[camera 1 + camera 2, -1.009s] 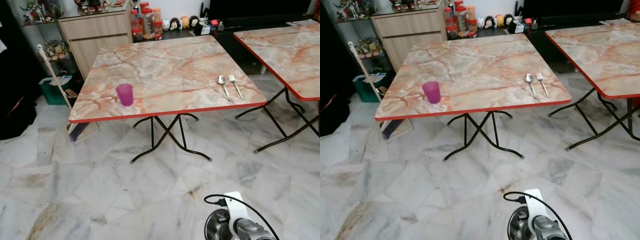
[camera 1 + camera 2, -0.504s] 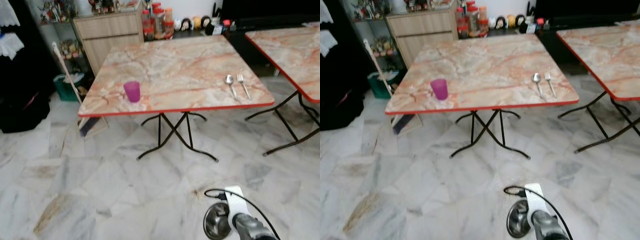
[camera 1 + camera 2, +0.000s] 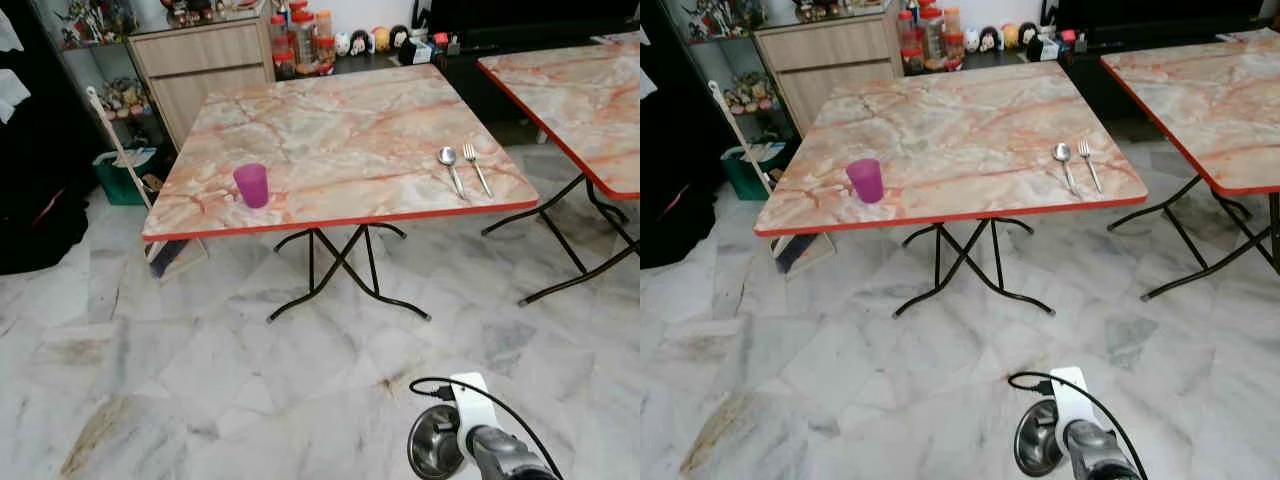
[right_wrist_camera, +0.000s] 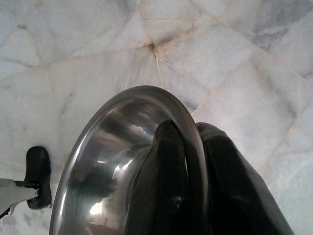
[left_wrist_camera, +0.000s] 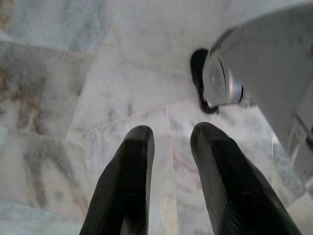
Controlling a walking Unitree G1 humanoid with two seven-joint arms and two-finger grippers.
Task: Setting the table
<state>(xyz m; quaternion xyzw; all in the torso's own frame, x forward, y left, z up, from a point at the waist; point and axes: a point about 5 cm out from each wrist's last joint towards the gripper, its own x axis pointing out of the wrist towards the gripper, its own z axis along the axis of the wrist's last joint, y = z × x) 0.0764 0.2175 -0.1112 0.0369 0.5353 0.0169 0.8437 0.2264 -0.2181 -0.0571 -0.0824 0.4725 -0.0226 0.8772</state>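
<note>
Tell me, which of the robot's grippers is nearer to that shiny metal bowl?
Right. The right gripper pinches the steel bowl by its rim, one finger inside and one outside. The left gripper hangs apart from it, over the bare marble floor, holding nothing.

The steel bowl (image 3: 434, 452) runs off the bottom edge, its lower rim hidden. The second surface (image 3: 590, 90) is cut by the right edge. The jars (image 3: 297, 40) on the cabinet (image 3: 205, 70) are too small to read.
</note>
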